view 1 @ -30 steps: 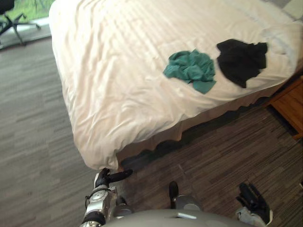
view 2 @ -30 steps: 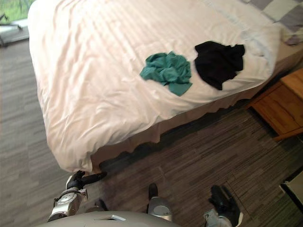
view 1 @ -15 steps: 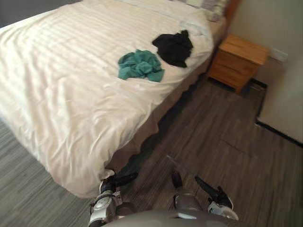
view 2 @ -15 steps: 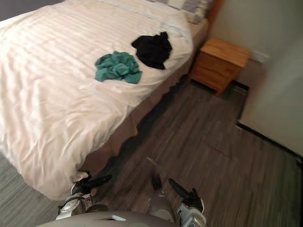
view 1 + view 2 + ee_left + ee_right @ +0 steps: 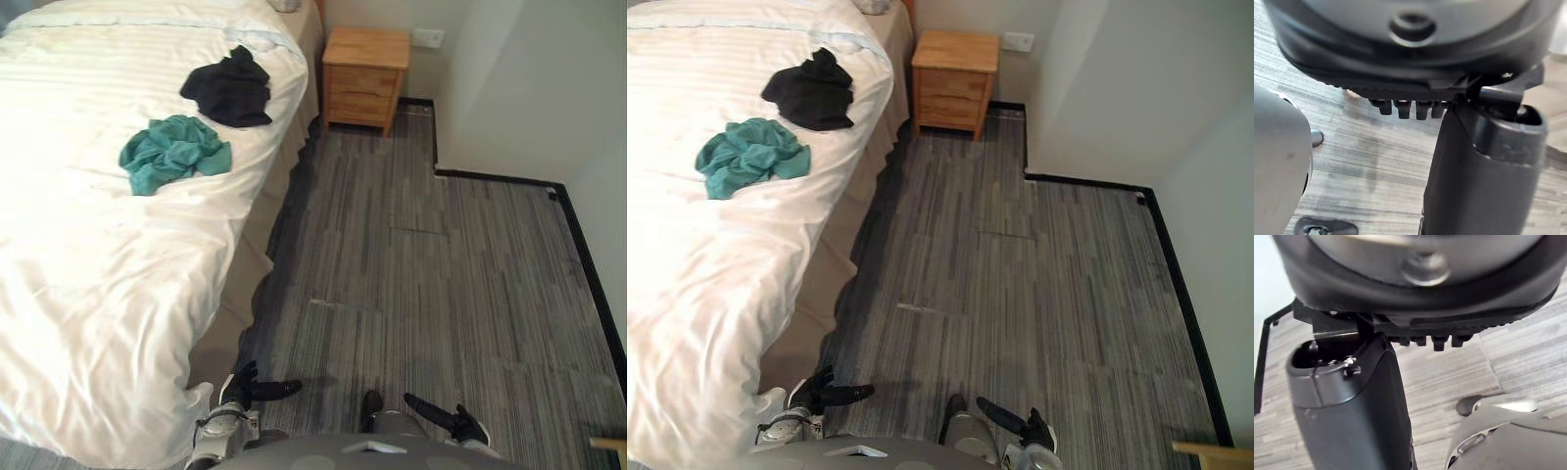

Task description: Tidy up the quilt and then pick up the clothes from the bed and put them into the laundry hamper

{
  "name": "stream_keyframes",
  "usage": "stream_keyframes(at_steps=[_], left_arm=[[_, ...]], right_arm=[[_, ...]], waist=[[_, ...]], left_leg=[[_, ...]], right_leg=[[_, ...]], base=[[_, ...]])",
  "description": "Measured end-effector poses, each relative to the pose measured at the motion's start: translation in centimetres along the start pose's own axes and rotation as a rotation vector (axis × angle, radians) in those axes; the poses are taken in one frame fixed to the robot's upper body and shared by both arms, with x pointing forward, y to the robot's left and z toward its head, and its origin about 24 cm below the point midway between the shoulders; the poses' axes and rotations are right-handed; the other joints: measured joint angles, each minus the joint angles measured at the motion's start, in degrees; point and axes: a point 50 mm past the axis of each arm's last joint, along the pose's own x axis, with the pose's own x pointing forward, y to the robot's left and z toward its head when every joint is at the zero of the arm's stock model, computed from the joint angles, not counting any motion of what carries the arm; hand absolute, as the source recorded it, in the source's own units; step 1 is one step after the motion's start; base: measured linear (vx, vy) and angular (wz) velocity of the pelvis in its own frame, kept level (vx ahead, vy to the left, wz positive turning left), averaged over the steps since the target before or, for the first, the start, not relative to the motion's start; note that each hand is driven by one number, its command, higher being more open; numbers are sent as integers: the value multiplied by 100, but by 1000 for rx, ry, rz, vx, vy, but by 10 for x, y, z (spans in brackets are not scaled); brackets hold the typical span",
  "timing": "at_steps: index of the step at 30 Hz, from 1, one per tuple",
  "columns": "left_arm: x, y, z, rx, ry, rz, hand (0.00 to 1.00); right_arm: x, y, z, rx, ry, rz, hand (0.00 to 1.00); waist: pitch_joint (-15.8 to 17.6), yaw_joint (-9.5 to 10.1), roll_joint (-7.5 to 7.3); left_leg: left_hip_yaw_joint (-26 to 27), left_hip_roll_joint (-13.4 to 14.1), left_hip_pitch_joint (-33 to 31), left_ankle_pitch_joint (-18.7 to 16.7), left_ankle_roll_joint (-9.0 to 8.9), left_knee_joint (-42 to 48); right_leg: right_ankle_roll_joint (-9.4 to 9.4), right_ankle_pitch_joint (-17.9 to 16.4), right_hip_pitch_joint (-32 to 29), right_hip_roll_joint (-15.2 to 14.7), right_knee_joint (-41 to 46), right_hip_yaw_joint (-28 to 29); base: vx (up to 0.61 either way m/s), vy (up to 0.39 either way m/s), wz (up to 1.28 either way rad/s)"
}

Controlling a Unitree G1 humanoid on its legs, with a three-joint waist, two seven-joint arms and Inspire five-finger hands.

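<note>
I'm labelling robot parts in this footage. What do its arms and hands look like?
The arms are silver-grey metal with rounded wrist joints. The left hand and right hand are black, each with slim fingers and a thick, blocky thumb.

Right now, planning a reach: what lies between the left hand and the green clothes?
Only bare quilt, draped down the side, separates left hand and green clothes; left eye view.
</note>
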Motion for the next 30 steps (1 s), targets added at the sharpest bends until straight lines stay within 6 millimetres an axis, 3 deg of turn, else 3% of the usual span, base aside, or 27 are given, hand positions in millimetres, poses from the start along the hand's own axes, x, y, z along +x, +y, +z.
stream_keyframes(at_steps=[1,2,14,23,25,26,27,28,29,30], left_arm=[[0,0,-1,0,3,1,100],[1,22,-5,10,39,73,100],[2,20,-8,19,66,141,100],[5,15,-1,129,51,185,100],[7,16,9,134,21,192,100],[8,14,16,137,-4,193,100],[9,12,19,142,-17,190,100],[11,7,26,160,-41,179,100],[11,1,30,201,-62,158,100],[11,0,32,216,-73,152,100]], right_arm=[[0,1,-1,1,4,1,100],[1,4,-5,49,36,2,100],[2,11,-2,7,27,-16,100],[4,22,8,-114,-5,-10,100],[5,28,10,-186,-13,4,100],[6,26,13,-207,-24,5,100],[7,23,17,-224,-37,0,100],[7,22,20,-240,-47,-3,100],[8,22,25,-261,-63,-12,100],[8,22,26,-265,-66,-13,100]], waist=[[10,-4,-9],[302,-152,-71],[325,-238,-116],[421,-276,-226],[494,-271,-346],[615,-273,-213],[652,-270,-176],[793,-260,-140],[800,-269,-70],[808,-273,-67]], left_leg=[[-1,5,0,9,-6,-11],[-823,-197,330,-153,-52,-266],[-602,-103,462,-191,-105,-292],[-446,144,468,-186,-312,-177],[-441,254,-320,-256,-428,1636],[-495,427,-750,-138,-605,2814],[-514,532,-938,17,-804,3330],[-524,657,-1241,174,-770,4083],[-301,683,-1493,-137,-477,4034],[-178,677,-1579,-199,-387,3827]], right_leg=[[-14,160,89,58,-252,51],[97,760,706,11,-1157,22],[91,757,725,98,-1155,186],[-69,616,724,322,-1155,179],[-163,475,803,242,-1155,193],[-187,425,970,264,-1152,176],[-205,393,1109,291,-1153,197],[-235,329,1305,264,-1154,273],[-205,293,1344,145,-1154,380],[-188,283,1341,78,-1154,407]], base=[[5,-12,-33],[0,-3,-11],[-5,-3,-9],[12,-40,-5],[-10,-88,-1],[4,-106,-3],[56,-47,-10],[120,28,-26],[112,46,-31],[106,52,-28]])
